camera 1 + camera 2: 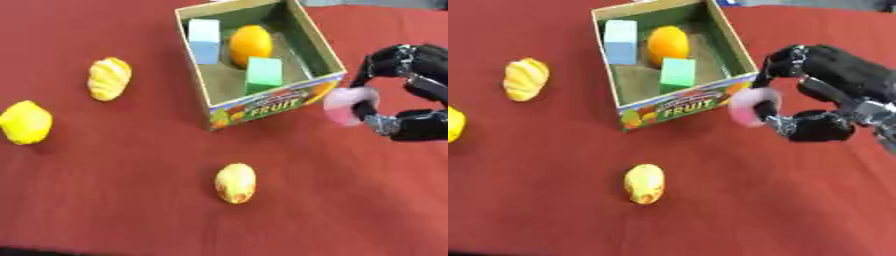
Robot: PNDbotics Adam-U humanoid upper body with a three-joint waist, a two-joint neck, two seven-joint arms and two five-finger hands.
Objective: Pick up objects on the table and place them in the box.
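My right hand (833, 80) comes in from the right, its fingers and thumb curled round a pale pink round object (347, 105), held just off the front right corner of the fruit box (267, 107). Inside the box lie a light blue block (205, 40), an orange (250, 44) and a green block (264, 74). On the red cloth sit a yellow striped pastry-like object (109, 78) at the left, a lemon (25, 122) at the far left, and a small yellow-brown fruit (235, 183) in front. My left hand shows in neither view.
The red tablecloth (131, 215) covers the whole table. Its near edge runs along the bottom left corner of the left eye view.
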